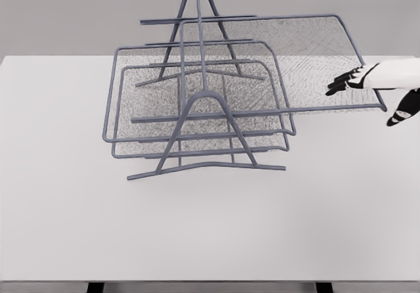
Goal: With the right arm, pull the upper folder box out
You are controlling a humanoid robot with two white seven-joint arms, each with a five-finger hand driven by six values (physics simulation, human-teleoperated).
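Head view shows the right hand at the top tray's right rim, fingers over the mesh, thumb below the edge; whether it truly pinches the rim, I cannot tell. That tray already sticks out well right of the rack. A loose hold could slip off the thin wire; a skewed pull could drag the light rack across the table. White table, plain grey wall behind.

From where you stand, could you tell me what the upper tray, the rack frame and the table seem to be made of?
Upper tray: probably fine wire mesh in a grey-blue metal rim; the table shows through it. Rack frame: bent metal rod, matte grey-blue coat. Table: smooth, matte white, perhaps laminate. The right robot hand is at the tray's rim.
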